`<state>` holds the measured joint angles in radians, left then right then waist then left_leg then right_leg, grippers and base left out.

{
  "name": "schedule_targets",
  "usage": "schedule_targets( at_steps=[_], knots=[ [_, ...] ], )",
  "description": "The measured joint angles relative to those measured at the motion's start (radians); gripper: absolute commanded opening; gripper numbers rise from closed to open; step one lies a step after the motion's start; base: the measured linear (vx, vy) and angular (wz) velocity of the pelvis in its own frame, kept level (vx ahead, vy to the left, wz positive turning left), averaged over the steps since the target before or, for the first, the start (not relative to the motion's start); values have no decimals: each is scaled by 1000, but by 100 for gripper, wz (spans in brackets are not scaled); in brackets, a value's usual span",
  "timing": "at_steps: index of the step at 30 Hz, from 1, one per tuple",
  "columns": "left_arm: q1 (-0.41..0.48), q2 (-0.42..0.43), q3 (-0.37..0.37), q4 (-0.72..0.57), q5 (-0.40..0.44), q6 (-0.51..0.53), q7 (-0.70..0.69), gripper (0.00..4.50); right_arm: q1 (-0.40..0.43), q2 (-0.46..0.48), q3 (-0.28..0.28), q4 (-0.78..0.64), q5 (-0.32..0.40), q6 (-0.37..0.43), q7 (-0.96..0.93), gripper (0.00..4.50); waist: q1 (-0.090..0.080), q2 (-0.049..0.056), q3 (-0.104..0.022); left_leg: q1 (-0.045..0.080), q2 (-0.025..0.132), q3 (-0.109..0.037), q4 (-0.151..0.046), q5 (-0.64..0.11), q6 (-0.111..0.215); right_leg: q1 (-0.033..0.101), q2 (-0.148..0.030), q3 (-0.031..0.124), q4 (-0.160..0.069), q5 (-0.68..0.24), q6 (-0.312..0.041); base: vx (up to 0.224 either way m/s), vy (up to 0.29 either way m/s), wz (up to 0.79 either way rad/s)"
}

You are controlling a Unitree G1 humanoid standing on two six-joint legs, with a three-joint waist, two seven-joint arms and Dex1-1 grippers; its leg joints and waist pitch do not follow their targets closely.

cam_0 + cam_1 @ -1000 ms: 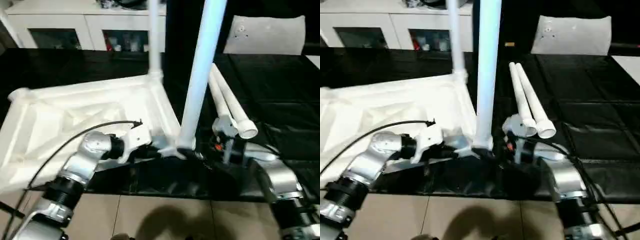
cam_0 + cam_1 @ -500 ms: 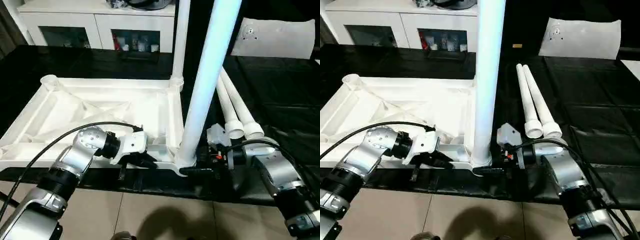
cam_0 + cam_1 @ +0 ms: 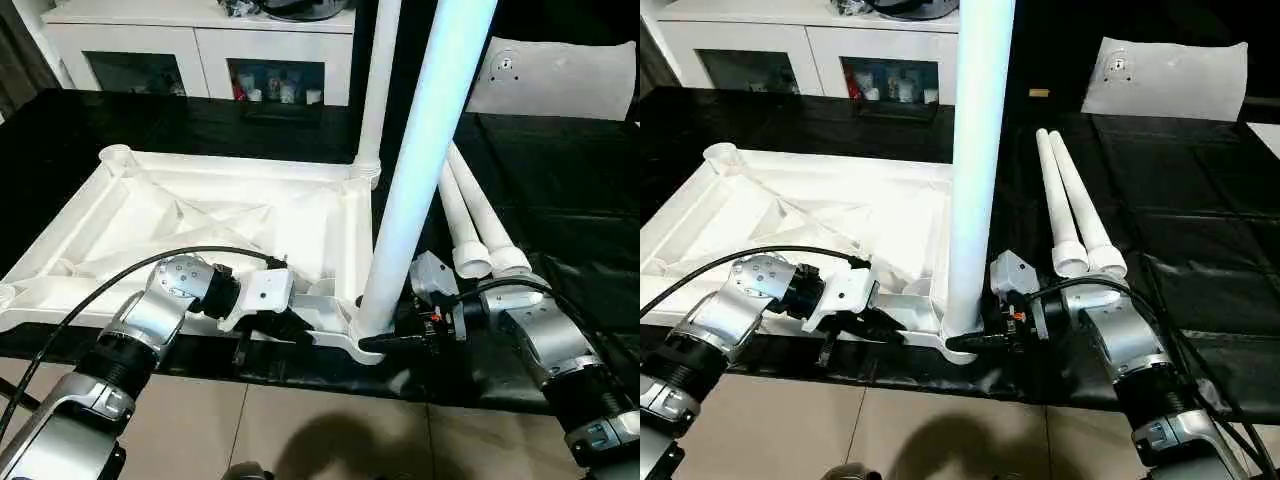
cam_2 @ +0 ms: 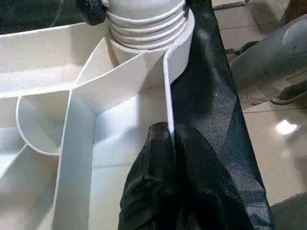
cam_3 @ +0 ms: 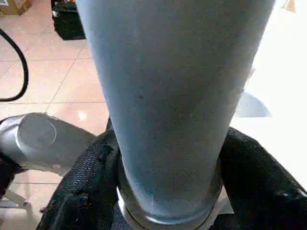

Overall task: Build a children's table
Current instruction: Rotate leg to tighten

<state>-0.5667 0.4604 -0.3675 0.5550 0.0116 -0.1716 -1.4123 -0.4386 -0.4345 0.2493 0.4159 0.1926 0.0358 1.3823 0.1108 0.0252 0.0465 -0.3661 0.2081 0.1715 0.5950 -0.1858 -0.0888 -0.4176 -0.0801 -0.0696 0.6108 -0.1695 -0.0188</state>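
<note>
Head view: the tabletop [image 3: 210, 215] lies ribbed side up on the black mat [image 3: 560, 200], two legs standing in its corner sockets, the near leg [image 3: 415, 170] rising tall. Two spare legs [image 3: 470, 225] lie on the mat just beside the top. Left wrist: the left gripper [image 4: 168, 143] is clenched on the top's near rim. Right wrist: the right gripper [image 5: 165, 163] has its fingers [image 5: 81, 182] wrapped around the near leg's base, grasping it.
</note>
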Motion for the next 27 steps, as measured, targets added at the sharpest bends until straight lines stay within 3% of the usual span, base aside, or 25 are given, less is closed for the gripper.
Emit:
schedule_targets(
  at_steps=[6,12,17,24,25,27],
  knots=[
    [23,-9,20,-26,-18,63,23,0,40,40,-32,-26,25,60,-52,265,-3,0,0,0,1,0,0,0,0,1,1,0,0,0,0,0,0,0],
    [43,-81,88,-74,21,265,244,0,73,180,-145,-47,14,167,-403,260,-28,0,0,1,0,-1,0,2,-2,1,0,2,0,0,2,0,0,0],
    [44,-187,120,-102,38,408,440,0,8,263,-207,6,-36,230,-649,257,-54,1,0,2,0,-2,0,2,-2,2,1,3,0,0,2,0,0,0],
    [44,-325,144,-160,114,564,681,0,-78,377,-263,75,-107,271,-956,257,-56,3,-2,1,-1,-1,-2,1,-2,1,1,3,-2,-1,2,0,0,0],
    [44,-332,142,-166,120,574,693,0,-78,382,-267,75,-110,268,-970,313,-55,3,-2,0,-1,-1,-3,1,-2,1,1,3,-2,-1,2,0,0,0],
    [44,-337,137,-171,123,583,717,0,-73,391,-273,72,-111,265,-977,334,-54,3,-2,0,-1,-1,-3,1,-2,1,1,2,-2,-1,2,0,0,0]
  ],
)
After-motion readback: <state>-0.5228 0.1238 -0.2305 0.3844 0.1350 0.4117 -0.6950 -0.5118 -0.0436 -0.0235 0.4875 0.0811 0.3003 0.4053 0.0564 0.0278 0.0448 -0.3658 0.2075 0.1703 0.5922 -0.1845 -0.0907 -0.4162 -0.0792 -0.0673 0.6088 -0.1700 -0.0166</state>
